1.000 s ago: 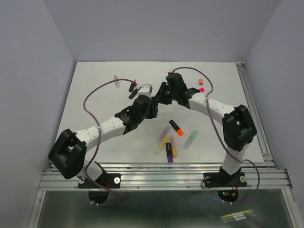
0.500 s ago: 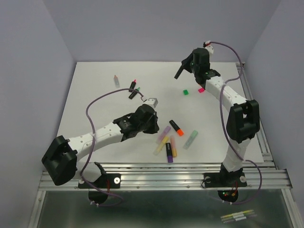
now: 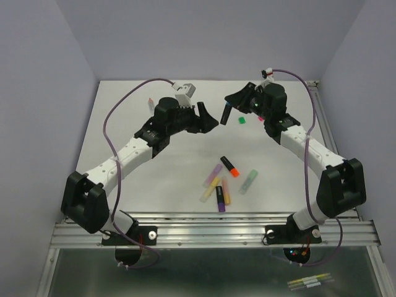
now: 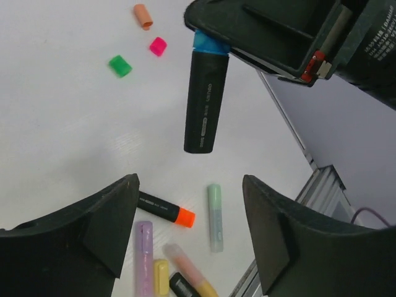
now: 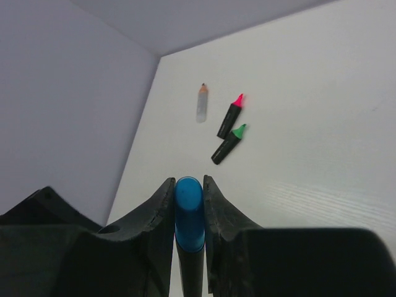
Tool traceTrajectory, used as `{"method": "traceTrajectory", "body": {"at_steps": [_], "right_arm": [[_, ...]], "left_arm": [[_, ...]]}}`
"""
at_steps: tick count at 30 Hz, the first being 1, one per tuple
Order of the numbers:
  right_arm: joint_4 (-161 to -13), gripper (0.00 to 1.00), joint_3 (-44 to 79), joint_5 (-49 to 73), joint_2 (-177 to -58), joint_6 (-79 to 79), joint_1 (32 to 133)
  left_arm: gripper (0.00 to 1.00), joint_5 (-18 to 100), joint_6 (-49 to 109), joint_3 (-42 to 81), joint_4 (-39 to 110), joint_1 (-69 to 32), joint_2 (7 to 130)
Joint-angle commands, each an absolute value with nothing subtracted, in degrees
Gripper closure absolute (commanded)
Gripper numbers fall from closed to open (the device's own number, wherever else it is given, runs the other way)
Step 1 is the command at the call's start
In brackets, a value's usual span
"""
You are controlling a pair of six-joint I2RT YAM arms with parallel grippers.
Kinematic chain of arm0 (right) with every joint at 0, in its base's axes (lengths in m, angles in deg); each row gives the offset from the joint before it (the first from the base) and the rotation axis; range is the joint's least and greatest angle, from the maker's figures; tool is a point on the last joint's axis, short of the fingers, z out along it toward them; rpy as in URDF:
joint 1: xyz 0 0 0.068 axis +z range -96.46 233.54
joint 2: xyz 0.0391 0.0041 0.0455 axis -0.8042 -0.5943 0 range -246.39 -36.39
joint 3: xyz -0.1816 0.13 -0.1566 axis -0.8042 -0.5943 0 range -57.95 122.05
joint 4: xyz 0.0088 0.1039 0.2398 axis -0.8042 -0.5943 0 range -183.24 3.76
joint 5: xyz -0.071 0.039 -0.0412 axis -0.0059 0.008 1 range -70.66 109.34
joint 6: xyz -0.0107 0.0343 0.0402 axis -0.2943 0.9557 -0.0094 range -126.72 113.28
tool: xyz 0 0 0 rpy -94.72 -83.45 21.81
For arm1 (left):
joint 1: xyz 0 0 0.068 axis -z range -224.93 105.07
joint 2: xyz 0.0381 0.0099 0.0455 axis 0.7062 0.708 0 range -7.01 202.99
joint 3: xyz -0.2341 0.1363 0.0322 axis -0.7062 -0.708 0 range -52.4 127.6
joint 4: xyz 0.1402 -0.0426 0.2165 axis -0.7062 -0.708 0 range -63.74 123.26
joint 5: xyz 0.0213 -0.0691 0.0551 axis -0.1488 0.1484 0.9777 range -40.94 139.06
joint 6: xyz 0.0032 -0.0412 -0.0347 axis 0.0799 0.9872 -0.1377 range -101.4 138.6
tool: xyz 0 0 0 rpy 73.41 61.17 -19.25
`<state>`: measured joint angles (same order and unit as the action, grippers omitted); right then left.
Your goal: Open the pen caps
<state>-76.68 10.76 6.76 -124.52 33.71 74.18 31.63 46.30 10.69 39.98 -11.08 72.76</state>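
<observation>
Top view, left gripper (image 3: 209, 119): raised over the far middle of the table (image 3: 185, 179), pointing at the right gripper (image 3: 230, 103) and close to it. I cannot tell its opening from here.
Top view, green cap (image 3: 242, 120): lies loose on the table just beside the right gripper.
Top view, capped pens (image 3: 221, 184): several lie in a loose cluster nearer the arm bases, well apart from both grippers.
Left wrist, left gripper: its fingers (image 4: 105, 226) are spread wide with nothing between them.
Left wrist, black pen (image 4: 205, 102): hangs in the air from the right gripper, clamped at its blue cap (image 4: 209, 44). The barrel is free and points down toward the left fingers.
Left wrist, loose caps: the green cap, a pink cap (image 4: 158, 46) and an orange cap (image 4: 143, 16) lie apart from one another on the table beyond.
Left wrist, cluster: an orange-capped pen (image 4: 166, 208) and a pastel green pen (image 4: 214, 216) show between the fingers.
Right wrist, right gripper: clenched on the blue cap, with one finger touching each side.
Right wrist, uncapped pens: a pink-tipped pen (image 5: 230, 116) and a green-tipped pen (image 5: 228, 143) lie near each other on the table. A pastel pen (image 5: 201, 103) lies just left of them, near the wall.
</observation>
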Motion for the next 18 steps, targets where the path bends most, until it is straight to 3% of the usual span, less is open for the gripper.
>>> {"method": "traceTrajectory", "body": {"at_steps": [1,4,13,18], "right_arm": [[-65.08,0.99,7.45,-5.52,-121.56,38.36,73.93],[-59.37,0.99,5.25,-10.36,-120.76,42.58,73.93],[-53.99,0.99,4.10,-13.09,-121.37,47.25,74.37],[-53.72,0.99,4.63,-12.74,-122.52,47.69,75.77]], "left_arm": [[0.16,14.91,46.45,13.35,51.70,-12.32,74.55],[0.12,10.84,47.86,13.96,55.93,-12.58,75.87],[0.11,6.79,50.85,15.19,62.35,-12.50,78.68],[0.33,4.24,53.48,16.25,65.41,-12.41,81.14]]}}
